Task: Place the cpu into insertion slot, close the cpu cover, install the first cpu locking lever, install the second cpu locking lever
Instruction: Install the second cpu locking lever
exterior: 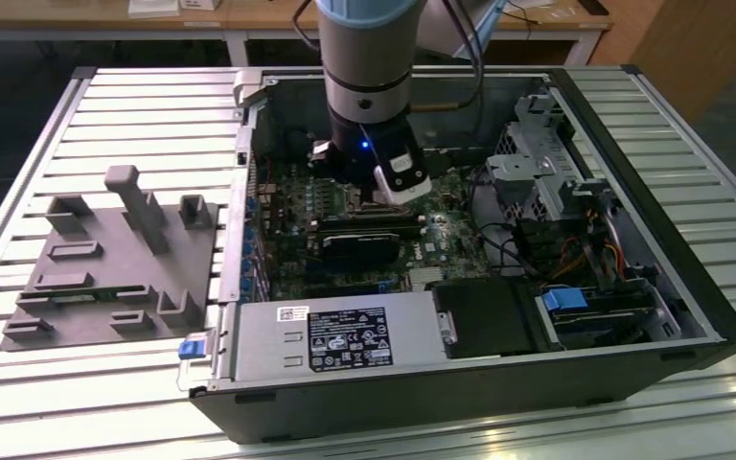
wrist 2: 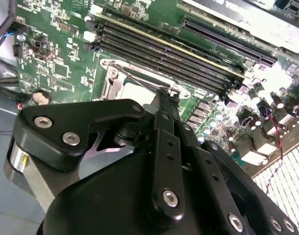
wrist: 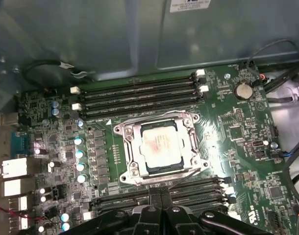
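Gripper (wrist: 161, 196): we see its fingers pressed together, holding nothing, just above the memory slots (wrist: 139, 95).
Cpu (wrist: 161, 147): seated in the insertion slot (wrist: 124, 161), cpu cover (wrist: 191, 142) down around it.

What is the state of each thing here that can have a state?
Small square cpu with dull silver-grey top: seated flat in the insertion slot.
Thin silvery metal cpu cover: closed down around the cpu.
Grey computer case: lying open, side panel off.
Black gripper: fingers together, holding nothing.

Little legible text; labels on power supply (exterior: 342, 337) too small.
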### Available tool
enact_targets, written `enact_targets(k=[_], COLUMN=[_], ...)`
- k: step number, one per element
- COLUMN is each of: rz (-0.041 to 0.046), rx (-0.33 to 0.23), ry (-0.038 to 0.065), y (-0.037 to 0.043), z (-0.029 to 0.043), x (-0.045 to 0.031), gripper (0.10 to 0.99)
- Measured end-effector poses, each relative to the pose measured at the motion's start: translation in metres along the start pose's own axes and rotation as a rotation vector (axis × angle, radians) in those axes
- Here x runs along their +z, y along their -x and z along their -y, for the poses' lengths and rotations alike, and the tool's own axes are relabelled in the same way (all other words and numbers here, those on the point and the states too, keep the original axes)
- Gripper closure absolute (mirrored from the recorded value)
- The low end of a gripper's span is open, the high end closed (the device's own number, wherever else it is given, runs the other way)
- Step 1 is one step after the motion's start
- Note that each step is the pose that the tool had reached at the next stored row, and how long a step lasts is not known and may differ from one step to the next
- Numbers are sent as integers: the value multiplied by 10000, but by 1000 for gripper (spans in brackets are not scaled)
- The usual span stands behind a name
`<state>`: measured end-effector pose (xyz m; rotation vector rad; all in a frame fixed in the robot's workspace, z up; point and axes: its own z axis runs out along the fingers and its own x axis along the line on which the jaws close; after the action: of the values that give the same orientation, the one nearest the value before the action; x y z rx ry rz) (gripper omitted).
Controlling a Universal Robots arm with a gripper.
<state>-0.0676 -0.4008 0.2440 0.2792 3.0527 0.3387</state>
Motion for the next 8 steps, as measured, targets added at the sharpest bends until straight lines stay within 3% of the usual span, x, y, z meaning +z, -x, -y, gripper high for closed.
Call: enact_targets(k=[8], rz=[-193], rx=[42], ry=[-38], y=[-11], z=[29], x=[122], gripper=[984])
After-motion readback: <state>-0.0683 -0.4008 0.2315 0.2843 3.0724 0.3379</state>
